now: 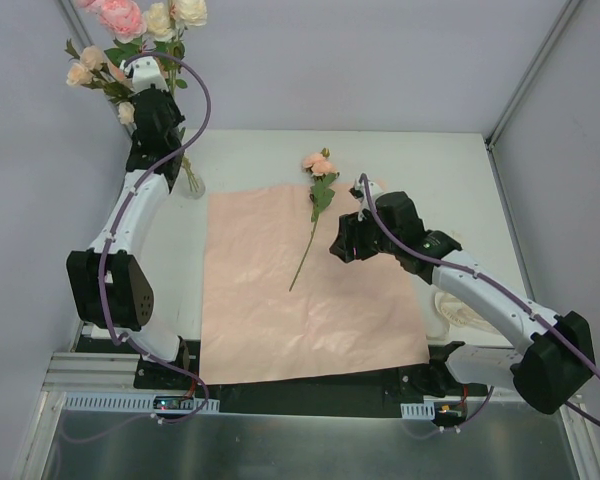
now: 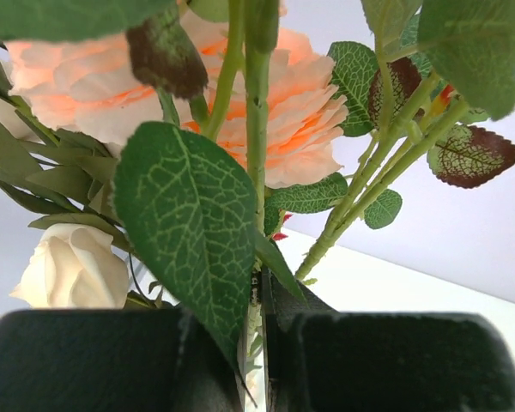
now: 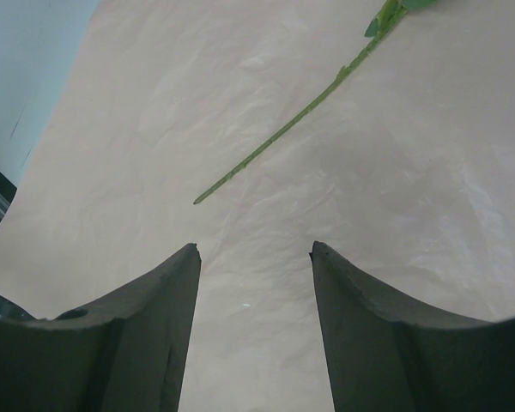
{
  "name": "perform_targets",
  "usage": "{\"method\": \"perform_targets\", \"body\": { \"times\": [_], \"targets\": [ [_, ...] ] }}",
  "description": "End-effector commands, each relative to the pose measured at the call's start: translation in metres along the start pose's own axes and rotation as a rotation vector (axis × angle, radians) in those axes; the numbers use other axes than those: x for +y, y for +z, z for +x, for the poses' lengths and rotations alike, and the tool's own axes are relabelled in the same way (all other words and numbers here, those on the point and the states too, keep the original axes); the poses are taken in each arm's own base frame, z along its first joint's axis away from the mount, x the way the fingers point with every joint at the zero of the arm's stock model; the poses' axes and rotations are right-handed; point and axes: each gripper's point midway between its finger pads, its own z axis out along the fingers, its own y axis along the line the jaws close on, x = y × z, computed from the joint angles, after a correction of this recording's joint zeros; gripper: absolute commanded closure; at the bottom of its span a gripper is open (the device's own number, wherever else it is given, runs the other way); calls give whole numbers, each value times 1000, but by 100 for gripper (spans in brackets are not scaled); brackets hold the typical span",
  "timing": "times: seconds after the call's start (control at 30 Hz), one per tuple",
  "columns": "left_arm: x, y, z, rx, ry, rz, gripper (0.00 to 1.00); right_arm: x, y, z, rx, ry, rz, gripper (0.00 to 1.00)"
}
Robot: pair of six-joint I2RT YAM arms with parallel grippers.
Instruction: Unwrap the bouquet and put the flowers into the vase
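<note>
Pink paper point(image 1: 310, 300) lies unwrapped; left gripper point(image 2: 256, 319) clamps green-stemmed roses point(image 2: 279, 120) standing in clear glass vase point(image 1: 193, 181); one peach rose point(image 1: 322, 196) lies ahead of open right gripper point(image 3: 255, 248).

**A:** First entry?

**B:** Small, narrow clear glass vase point(image 1: 193, 184). It stands upright at the far left, just beside the far-left corner of the flat pink paper sheet point(image 1: 280, 320).

**A:** Contents?

**B:** A bunch of green-stemmed artificial roses point(image 1: 145, 30) with pink, peach and cream blooms. The leaves are veined green, a few brownish-red. The stems rise well above the vase, and the heads fan out at the top. One stem point(image 2: 257, 154) runs down into the slit between the closed fingers of the left gripper point(image 2: 256, 330).

**A:** Any loose?

**B:** One long-stemmed peach rose point(image 1: 323, 196), lying flat. Its bloom is just past the sheet's far edge, and its bare stem slants across the paper toward the near left.
</note>
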Motion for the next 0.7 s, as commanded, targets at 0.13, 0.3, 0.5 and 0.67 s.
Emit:
{"method": "perform_targets", "body": {
  "times": [0.13, 0.3, 0.5, 0.67],
  "targets": [
    [14, -7, 47, 226, 22, -8, 100, 11, -1, -19, -30, 0, -39, 43],
    [15, -1, 30, 201, 24, 1, 100, 11, -2, -18, -25, 1, -34, 43],
    [16, 5, 4, 147, 55, -5, 100, 10, 1, -16, -16, 2, -35, 43],
    [17, 20, 6, 145, 52, -39, 100, 13, 1, -18, -15, 25, -41, 43]
  ]
}}
